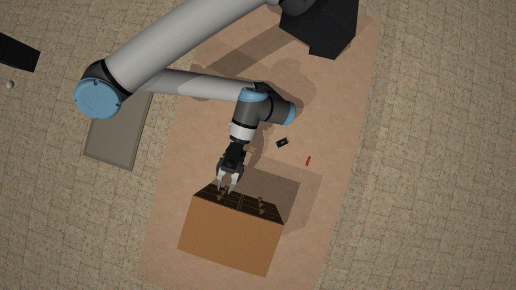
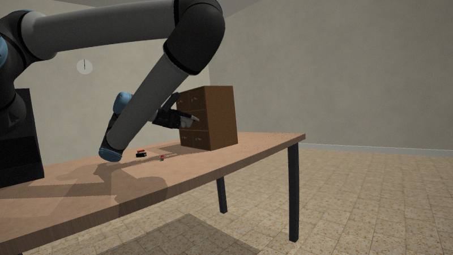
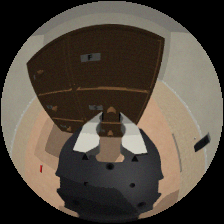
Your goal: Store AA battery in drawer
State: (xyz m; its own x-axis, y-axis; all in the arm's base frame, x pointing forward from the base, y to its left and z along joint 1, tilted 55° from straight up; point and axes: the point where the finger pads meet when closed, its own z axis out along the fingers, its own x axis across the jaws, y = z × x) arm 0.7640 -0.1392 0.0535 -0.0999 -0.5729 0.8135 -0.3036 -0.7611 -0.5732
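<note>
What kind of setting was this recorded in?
Probably a robot test room: an arm over a table, a small drawer chest on it, and a wall clock behind.

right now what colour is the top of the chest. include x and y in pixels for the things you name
Orange-brown (image 1: 229, 234), with fine stripes; best in the top view.
</note>
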